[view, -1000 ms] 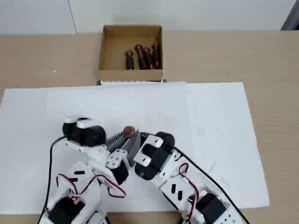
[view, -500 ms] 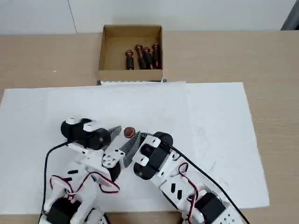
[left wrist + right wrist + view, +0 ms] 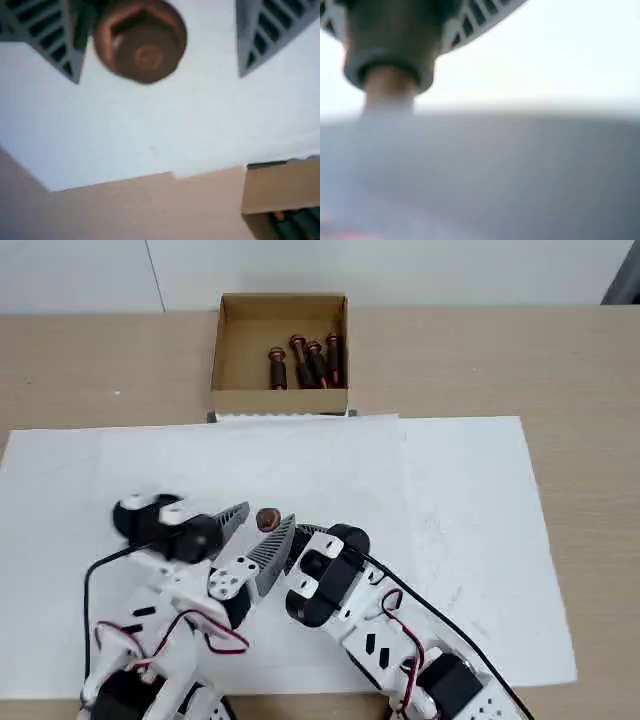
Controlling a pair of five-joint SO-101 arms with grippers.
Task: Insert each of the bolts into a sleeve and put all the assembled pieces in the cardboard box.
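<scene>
High view and both wrist views. Over the last second the left gripper has drawn back leftward and spread its jaws. They now stand wide apart and grip nothing. The copper-coloured, round-headed bolt lies between them, close against one finger; contact cannot be judged. This release suggests the insertion is finished and the piece has passed to the other arm. The right gripper is closed around the dark grey cylindrical sleeve, from whose flared end a copper-toned shaft protrudes. The open brown cardboard box sits well apart at the far table edge and holds four assembled pieces. Carrying this piece there is probably the step that remains.
</scene>
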